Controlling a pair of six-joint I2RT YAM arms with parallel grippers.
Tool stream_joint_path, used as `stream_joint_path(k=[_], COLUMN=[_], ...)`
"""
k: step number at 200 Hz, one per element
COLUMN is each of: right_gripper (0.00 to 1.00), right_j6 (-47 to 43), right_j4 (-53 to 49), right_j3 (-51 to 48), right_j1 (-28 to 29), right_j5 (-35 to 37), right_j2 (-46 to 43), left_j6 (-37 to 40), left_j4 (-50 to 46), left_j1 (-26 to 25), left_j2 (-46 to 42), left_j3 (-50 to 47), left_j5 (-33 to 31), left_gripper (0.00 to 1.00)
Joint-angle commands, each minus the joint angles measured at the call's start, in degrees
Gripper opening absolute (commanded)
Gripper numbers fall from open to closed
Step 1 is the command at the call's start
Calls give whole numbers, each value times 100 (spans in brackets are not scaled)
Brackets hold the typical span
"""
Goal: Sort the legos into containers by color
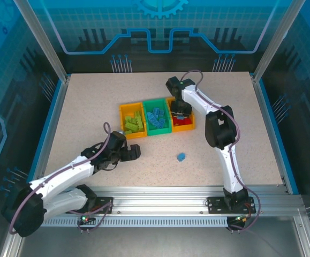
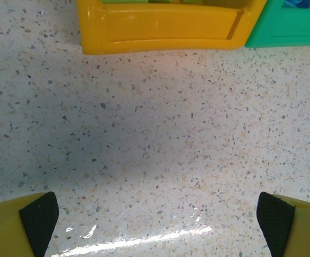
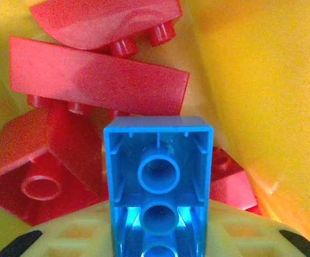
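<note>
Three bins stand joined in a row in the middle of the table (image 1: 90, 107): a green bin (image 1: 158, 131) with one orange-yellow bin on each side. The green bin holds several blue bricks (image 1: 156, 118), too jumbled to count. The left bin (image 1: 122, 118), touching the green bin's left wall, holds lime bricks (image 1: 134, 124), about four. The right bin (image 1: 182, 128), touching the green bin's right wall, holds red bricks (image 3: 98, 80). Four of them can be counted in the right wrist view, lying tilted against one another.

The right hand (image 1: 180, 114) hangs over the right bin, just right of the green bin, pointing down into it. Its two fingers are closed on one held brick (image 3: 157, 171). The brick is blue, with its hollow underside facing the wrist camera and the red pile just beyond it. I cannot tell whether it touches the pile.

One loose brick (image 1: 181, 156), also blue, lies on the table on the near side of the green bin and a little to its right, well apart from all three bins.

The left hand (image 1: 135, 152) sits low over the table on the near side of the green bin and to its left, near the left bin's front wall. Its two pads (image 2: 39, 217) are spread wide, with bare table between them and nothing held.
</note>
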Motion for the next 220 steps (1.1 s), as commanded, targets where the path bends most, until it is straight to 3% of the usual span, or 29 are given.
stream_joint_path(k=[1,93,133,157,191,220], right_gripper=[35,34,34,34,36,39], right_j6=[69,-54,-273,-664,-1055,-979], right_j4=[-239,139,347,566,-55,-54], right_j3=[-26,-486,-460,-129,1168,1279], right_j1=[150,464,677,948,1118,1050], right_j5=[-88,329,145,-233,-469,-547], right_j2=[139,-1216,-1463,-1298,-331,-114], left_j6=[97,25,-28,-36,-50,-54], left_j4=[-82,-162,-204,-195,-265,-353], left_j1=[-23,-22,-22,-22,-22,-24], left_j2=[-212,-250,-236,-219,-199,-303], left_j3=[-150,-182,-179,-165,-130,-177], left_j5=[-136,-147,-175,-197,-179,-212], left_gripper=[99,99,99,99,99,99])
